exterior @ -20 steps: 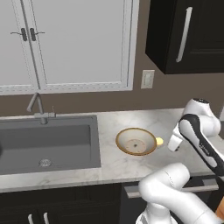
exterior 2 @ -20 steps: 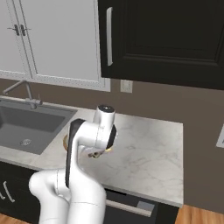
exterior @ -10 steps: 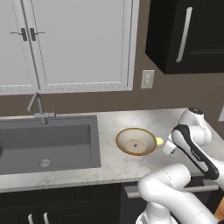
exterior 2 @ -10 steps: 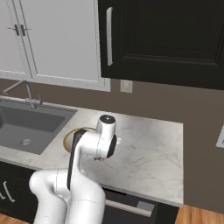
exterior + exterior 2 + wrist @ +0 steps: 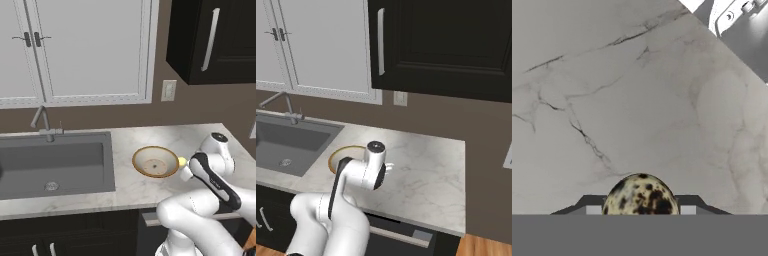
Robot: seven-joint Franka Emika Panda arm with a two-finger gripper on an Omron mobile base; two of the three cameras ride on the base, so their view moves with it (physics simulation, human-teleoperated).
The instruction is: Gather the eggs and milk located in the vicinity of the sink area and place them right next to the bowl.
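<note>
On the marble counter [image 5: 150,192], just right of the sink [image 5: 55,162], the bowl [image 5: 155,161] is seen with nothing in it but its brownish centre spot, while the dark basin holds only its round drain below the thin faucet [image 5: 42,122]. A speckled, pale yellowish egg [image 5: 640,196] is pinched between the fingers of the gripper [image 5: 640,206] low over bare marble, and a separate yellow thing is glimpsed just beside the bowl's right rim, where much of the counter is hidden by the white arm [image 5: 358,175]
</note>
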